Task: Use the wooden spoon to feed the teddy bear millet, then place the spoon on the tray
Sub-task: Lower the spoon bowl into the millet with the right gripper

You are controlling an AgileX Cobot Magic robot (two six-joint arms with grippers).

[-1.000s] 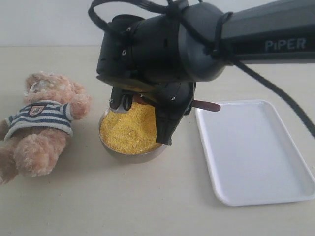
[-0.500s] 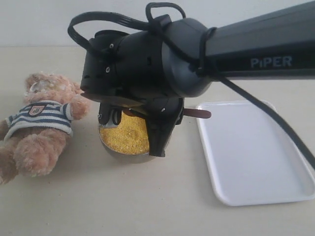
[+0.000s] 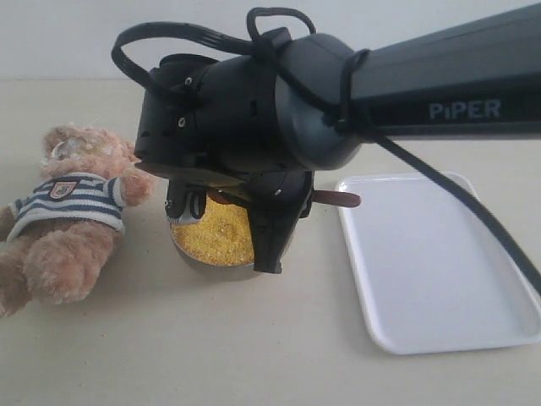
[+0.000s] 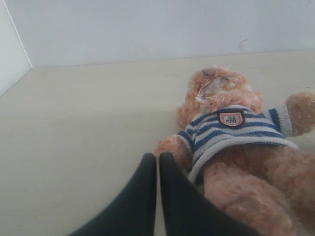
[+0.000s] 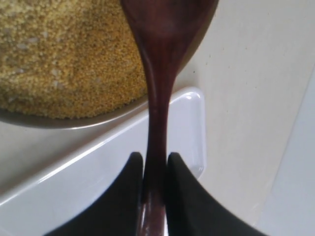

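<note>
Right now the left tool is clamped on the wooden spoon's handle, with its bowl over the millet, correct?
No: the right tool is clamped on the handle of the wooden spoon, as the right wrist view shows; its bowl is over the millet.

Light-brown teddy bear (image 3: 63,245), navy-white striped shirt (image 3: 80,201); yellow millet (image 3: 211,241); white tray (image 3: 439,271).
</note>
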